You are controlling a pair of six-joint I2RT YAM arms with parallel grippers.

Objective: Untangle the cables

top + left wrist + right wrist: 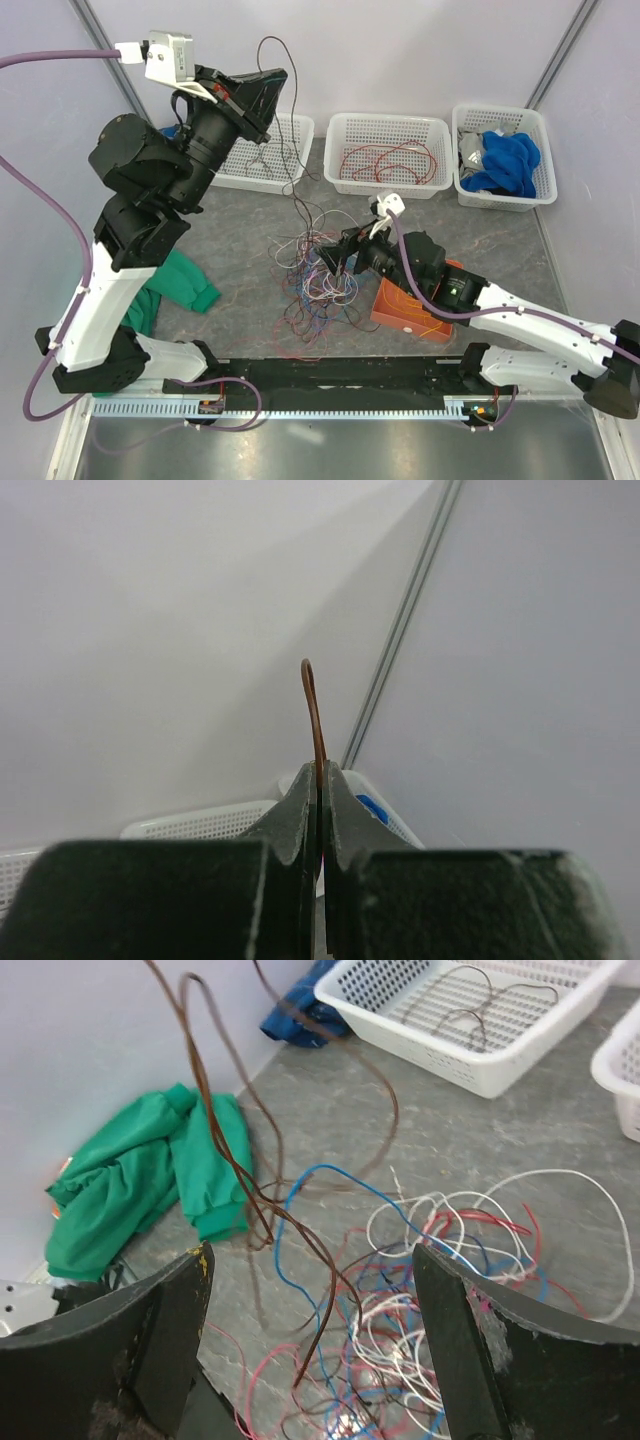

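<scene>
1. Left end effector (pixel 272 82) (pixel 320 772): one. It is hanging high above the surface (pixel 240 235), its jaws pressed together and pinching a single strand.
2. Dark brown cable (pixel 286 135) (pixel 316 715) (pixel 215 1130): one. It is trailing from that grip down into the heap.
3. Right end effector (pixel 335 262) (pixel 312 1260): one. It is hovering low over the heap with its fingers spread wide, holding nothing.
4. Cables (pixel 315 285) (pixel 420 1260): one tangle of red, blue, white and purple strands, too many to count. It is lying mid-surface, between a green cloth (pixel 178 282) (pixel 140 1175) and an orange box (pixel 405 312).
5. White baskets: three, sitting in a row at the far edge.
   - The left basket (pixel 303 150) (pixel 470 1065) is holding dark wires (pixel 262 158) (pixel 480 1000).
   - The middle basket (pixel 390 120) is holding red wires (pixel 385 160).
   - The right basket (pixel 500 110) is holding a blue cloth (pixel 505 160).
</scene>
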